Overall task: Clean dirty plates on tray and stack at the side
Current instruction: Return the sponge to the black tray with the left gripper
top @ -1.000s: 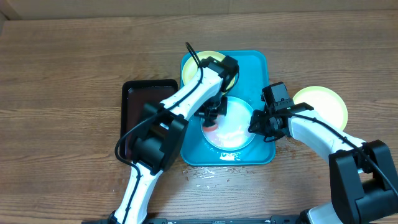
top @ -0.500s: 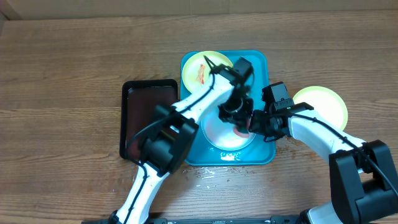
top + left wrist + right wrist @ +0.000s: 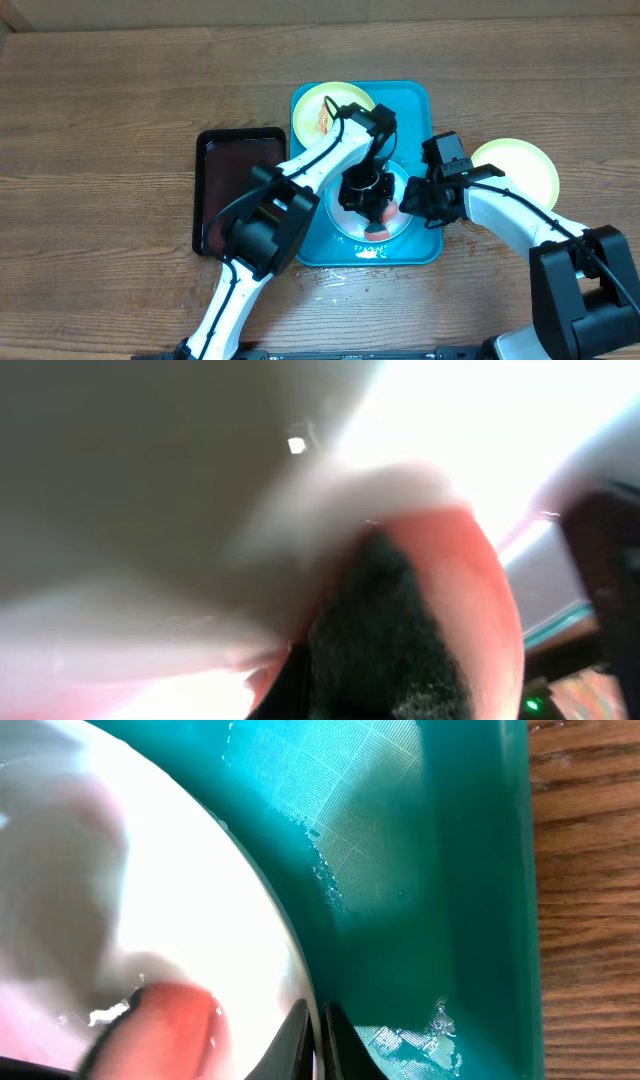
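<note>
Farthest left on the wooden table (image 3: 100,150) lies a black tray (image 3: 240,190), dark and shallow, its right edge just beside the turquoise tray (image 3: 415,110). In the far left corner of that turquoise tray sits the smeared yellow-green plate (image 3: 325,108), flat, with red streaks across its face, partly crossed by my left arm. My left pincer (image 3: 366,196) is down over the middle of the tray, clenched on a red-pink sponge (image 3: 470,600) with a dark rough side. From my left wrist the sponge fills the view, pressed against a white surface, and everything there is too blurred for more detail. Under it lies the pale blue-white plate (image 3: 352,226), in the near half of the tray, glossy and wet-looking. My right pincer (image 3: 412,196) reaches in from the right side of the tray and is clamped on that plate's right rim. From my right wrist I see the two dark fingertips closed together with the white edge between them, the textured, wet tray floor beside it, and the sponge's red end on the plate. Right of the tray, apart from it on the bare table, rests the second yellow-green plate (image 3: 515,165), flat, with no red on the part I can see.
</note>
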You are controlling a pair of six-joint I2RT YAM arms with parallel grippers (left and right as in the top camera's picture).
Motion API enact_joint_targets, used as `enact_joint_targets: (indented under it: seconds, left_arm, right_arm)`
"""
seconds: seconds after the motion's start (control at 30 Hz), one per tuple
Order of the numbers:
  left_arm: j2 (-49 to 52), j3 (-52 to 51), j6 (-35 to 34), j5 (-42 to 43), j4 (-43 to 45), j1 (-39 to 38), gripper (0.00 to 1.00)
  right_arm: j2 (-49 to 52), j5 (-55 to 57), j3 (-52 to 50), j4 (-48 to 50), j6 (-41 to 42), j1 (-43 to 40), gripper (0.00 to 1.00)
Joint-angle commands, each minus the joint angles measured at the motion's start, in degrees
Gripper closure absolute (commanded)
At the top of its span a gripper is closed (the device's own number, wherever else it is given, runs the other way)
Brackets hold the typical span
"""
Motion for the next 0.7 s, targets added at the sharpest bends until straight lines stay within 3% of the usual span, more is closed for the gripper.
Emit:
enact_joint_targets:
  seconds: [0.0, 0.23, 0.4, 0.53, 0.67]
  left_arm:
    - [-2.3, -0.6, -0.2, -15.2, -1.3, 2.4, 0.96]
    - [-6.9, -0.6, -0.7, -25.3, -2.3, 4.6, 0.96]
    - [-10.4, -0.6, -0.6, -24.0, -2.8, 5.1, 0.96]
    - [-15.1, -0.6, 2.1, -17.1, -3.0, 5.3, 0.96]
    - [-22.6, -0.6, 3.0, -19.4, -5.3, 7.8, 0.96]
  right_arm:
    - [2.6, 5.9, -0.9, -0.2, 0.3, -0.2, 0.96]
    - [2.6, 5.9, -0.9, -0.2, 0.3, -0.2, 0.96]
    - [2.6, 5.9, -0.9, -0.7, 0.3, -0.2, 0.96]
    - [2.6, 5.9, -0.9, -1.1, 0.3, -0.2, 0.96]
    - [2.6, 5.9, -0.9, -1.6, -0.6, -0.2, 0.96]
